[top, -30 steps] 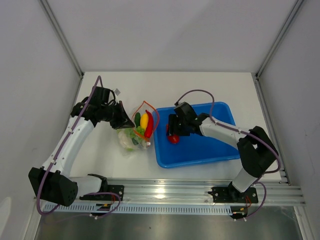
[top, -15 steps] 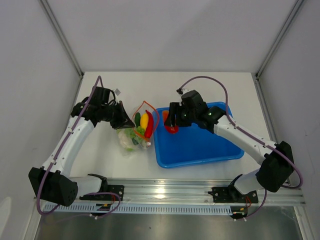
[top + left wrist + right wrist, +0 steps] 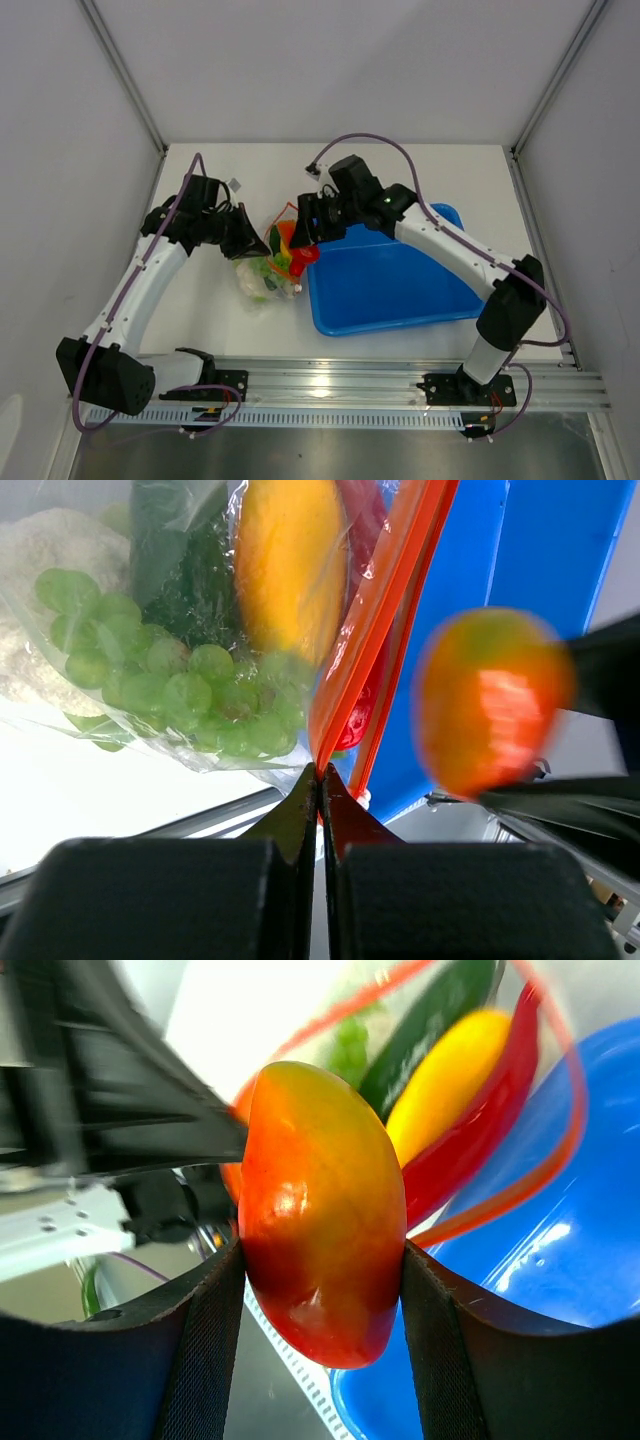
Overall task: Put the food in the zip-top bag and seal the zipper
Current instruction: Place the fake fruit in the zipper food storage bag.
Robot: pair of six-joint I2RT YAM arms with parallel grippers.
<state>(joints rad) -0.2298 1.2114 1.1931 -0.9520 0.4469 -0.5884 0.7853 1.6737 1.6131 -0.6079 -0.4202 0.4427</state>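
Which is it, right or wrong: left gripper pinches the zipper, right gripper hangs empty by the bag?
Wrong: the right gripper holds the mango, as the right wrist view shows. The left gripper does pinch the zipper.

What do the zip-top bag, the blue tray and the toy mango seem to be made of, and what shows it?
The zip-top bag: thin clear plastic film, shiny; it crinkles and its contents show through.
The blue tray: likely hard moulded plastic, glossy, with bright highlights.
The toy mango: probably smooth plastic or rubber; sharp reflections on its skin.
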